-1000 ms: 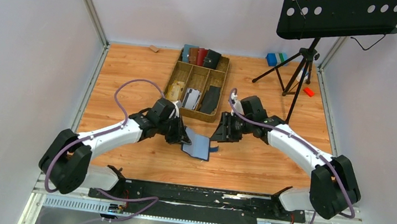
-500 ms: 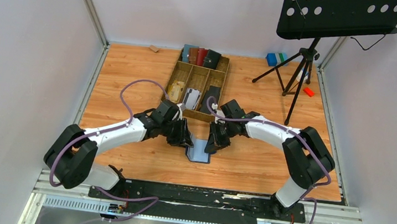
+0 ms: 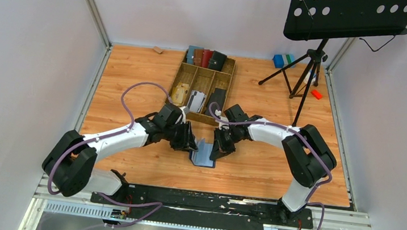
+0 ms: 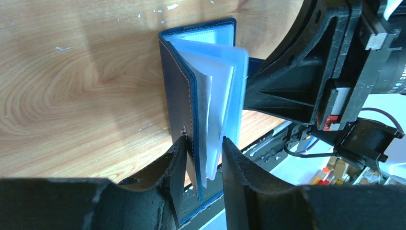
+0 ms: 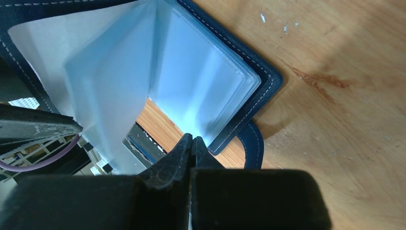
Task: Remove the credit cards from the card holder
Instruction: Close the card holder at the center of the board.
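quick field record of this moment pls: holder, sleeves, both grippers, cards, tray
card holder: navy, open, one cover lying flat, the other raised
sleeves: clear plastic, fanned out between the covers
left gripper: open, straddling the raised cover and some sleeves
right gripper: shut, tips at a sleeve's edge; whether it pinches is unclear
credit cards: a few in the tray; none clearly seen in the sleeves
tray: wooden, beyond the card holder, other holders at its far end
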Controlling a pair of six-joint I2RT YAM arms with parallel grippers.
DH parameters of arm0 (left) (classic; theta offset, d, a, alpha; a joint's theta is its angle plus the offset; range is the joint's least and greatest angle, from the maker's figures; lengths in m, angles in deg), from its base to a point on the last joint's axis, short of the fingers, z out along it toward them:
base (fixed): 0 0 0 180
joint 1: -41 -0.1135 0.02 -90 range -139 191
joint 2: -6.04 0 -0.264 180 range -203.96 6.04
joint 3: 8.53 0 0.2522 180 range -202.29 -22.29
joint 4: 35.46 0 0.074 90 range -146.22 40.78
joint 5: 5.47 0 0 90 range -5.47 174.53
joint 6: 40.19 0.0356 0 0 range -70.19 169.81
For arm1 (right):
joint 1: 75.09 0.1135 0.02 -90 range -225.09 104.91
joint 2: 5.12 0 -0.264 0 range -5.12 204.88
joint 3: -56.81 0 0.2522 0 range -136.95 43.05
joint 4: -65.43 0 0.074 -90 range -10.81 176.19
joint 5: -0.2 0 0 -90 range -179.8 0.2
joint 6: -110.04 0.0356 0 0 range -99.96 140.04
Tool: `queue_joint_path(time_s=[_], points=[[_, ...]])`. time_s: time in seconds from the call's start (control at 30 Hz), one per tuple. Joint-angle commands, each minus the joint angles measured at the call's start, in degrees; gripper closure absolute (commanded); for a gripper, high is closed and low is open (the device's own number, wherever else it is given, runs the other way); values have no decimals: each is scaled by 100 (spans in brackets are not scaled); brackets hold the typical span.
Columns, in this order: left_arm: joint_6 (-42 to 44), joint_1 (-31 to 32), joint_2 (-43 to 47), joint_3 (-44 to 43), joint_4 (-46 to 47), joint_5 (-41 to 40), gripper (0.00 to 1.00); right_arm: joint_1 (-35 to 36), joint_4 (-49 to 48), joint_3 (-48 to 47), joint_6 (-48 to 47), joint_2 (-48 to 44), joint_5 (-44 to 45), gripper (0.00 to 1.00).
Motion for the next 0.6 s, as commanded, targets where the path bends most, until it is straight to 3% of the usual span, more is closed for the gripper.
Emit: queue_joint_path(time_s=[0.0, 0.27, 0.57], points=[[-79, 14, 56, 92, 139, -84, 61, 30, -175, -169, -215, -46, -194, 100], [-166, 12, 33, 156, 73, -173, 63, 19, -313, -131, -228, -465, -188, 95], [-148, 15, 95, 112, 193, 17, 59, 14, -859, 9, -16, -599, -607, 78]])
